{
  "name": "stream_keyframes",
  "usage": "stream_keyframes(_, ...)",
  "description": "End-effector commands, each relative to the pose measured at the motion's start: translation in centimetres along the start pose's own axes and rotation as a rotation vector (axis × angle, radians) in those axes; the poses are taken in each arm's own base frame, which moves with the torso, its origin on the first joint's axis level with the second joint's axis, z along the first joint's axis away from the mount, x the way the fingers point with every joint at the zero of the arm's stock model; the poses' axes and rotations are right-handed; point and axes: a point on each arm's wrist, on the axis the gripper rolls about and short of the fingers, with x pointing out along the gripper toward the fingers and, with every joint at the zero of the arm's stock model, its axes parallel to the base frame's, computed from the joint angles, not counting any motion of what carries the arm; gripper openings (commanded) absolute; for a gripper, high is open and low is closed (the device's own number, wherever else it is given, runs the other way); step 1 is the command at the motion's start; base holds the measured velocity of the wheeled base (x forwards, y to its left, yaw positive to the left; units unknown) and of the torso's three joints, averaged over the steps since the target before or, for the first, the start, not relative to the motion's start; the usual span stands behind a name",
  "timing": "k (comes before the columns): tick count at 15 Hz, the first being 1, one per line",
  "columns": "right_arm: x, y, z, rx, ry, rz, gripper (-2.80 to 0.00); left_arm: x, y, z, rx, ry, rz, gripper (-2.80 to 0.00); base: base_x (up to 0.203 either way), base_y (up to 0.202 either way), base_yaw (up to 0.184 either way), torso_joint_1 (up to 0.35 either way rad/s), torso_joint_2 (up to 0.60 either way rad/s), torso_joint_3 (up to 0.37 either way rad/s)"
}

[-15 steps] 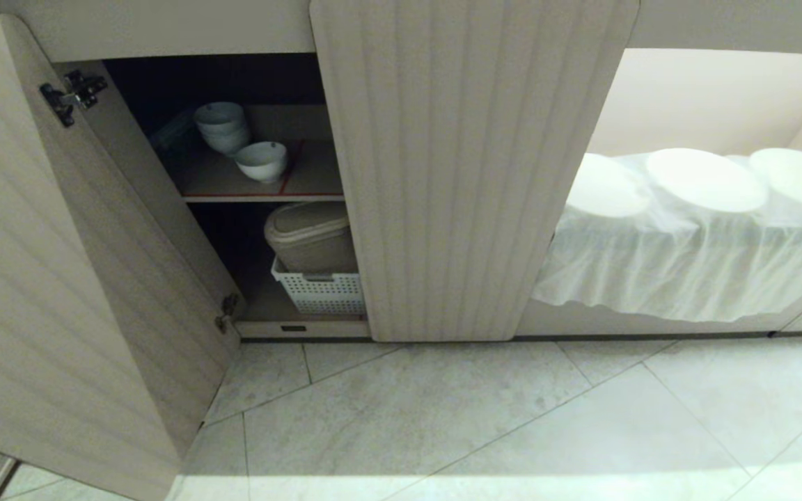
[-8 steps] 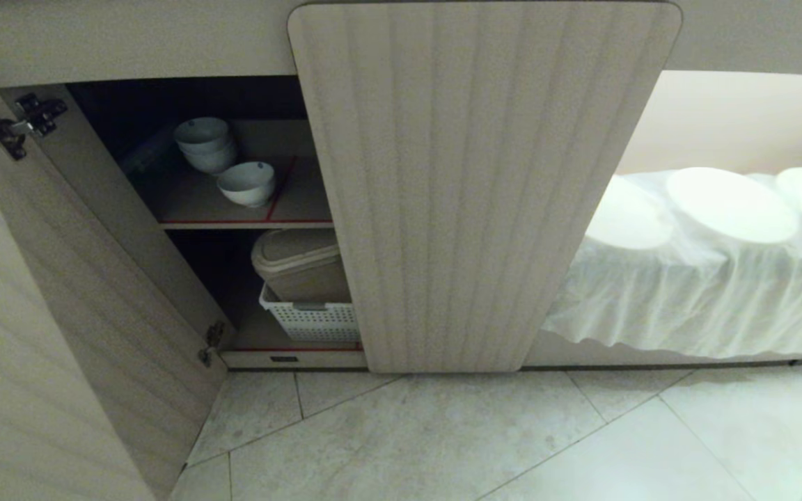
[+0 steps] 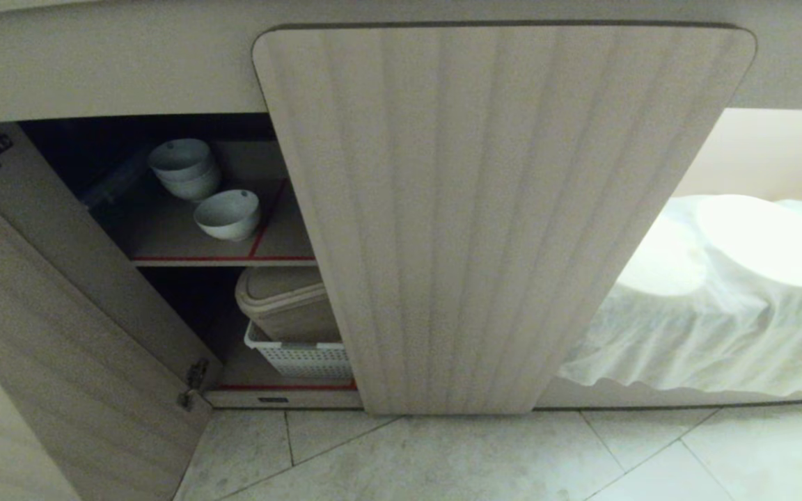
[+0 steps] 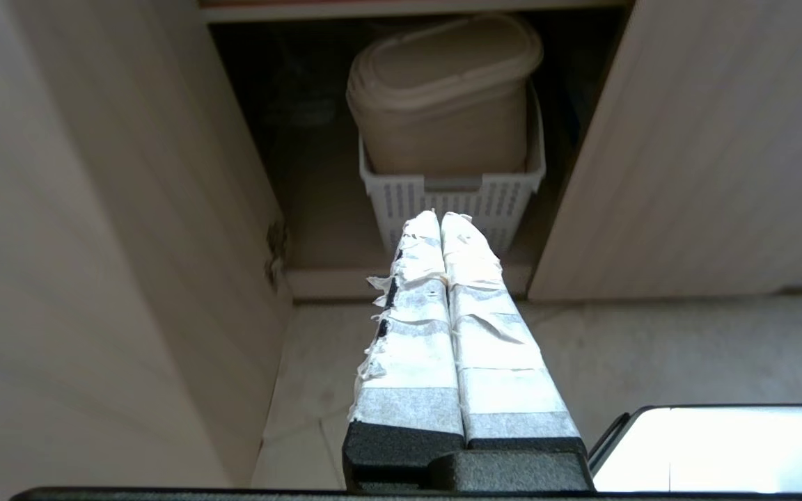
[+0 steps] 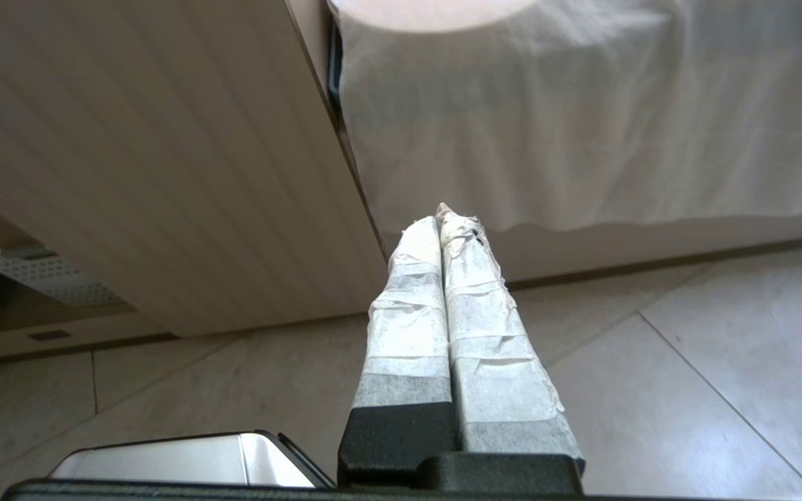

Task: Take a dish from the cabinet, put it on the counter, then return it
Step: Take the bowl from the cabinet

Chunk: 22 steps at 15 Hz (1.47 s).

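The dish (image 3: 227, 213) sits on the upper, red-edged shelf of the cabinet (image 3: 498, 209), toward the shelf's front edge, just in front of a stack of similar white bowls (image 3: 182, 168) that stands deeper in and to the left. Below that shelf, a beige lidded container (image 4: 443, 97) rests in a white perforated basket (image 4: 453, 198). The cabinet's left door (image 3: 60, 334) is swung wide; the ribbed right door is closed and covers the right part of the opening.

The step in hand looks like the approach, with nothing grasped yet. To do it well, the robot should square itself to the open half of the cabinet, so that an arm can enter between the open door and the closed door's edge. The reach should go over the shelf's front lip to the single bowl, taking it at the near rim and staying clear of the stack behind it. Fingers would have to spread before reaching the rim.

Both arms are tucked low and neither shows in the head view. The left gripper (image 4: 441, 221) points toward the basket on the cabinet's bottom level, taped fingers pressed together and empty. The right gripper (image 5: 446, 221) aims at the foot of the closed door, beside a white draped cloth (image 5: 582, 118), fingers likewise pressed together, holding nothing.
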Motion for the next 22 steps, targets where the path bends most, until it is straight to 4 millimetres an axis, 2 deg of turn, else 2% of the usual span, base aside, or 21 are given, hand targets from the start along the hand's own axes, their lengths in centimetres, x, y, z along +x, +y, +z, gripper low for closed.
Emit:
stream_keyframes(1,0.0,0.0,0.0,0.001,-0.001,0.0,-2.8,0.0,0.0,0.0,0.0,0.0,0.0,-2.8,0.204,0.0,0.003,0.002,0.01,0.002)
stream_keyframes(7,0.0,0.0,0.0,0.001,-0.001,0.0,-2.8,0.0,0.0,-0.01,0.003,0.001,0.0,-2.8,0.176,0.0,0.002,0.004,0.0,0.001)
stream_keyframes(22,0.0,0.0,0.0,0.001,-0.001,0.0,-2.8,-0.02,-0.03,-0.05,0.001,0.01,-0.014,-2.8,0.0,0.0,0.0,0.0,0.0,0.0)
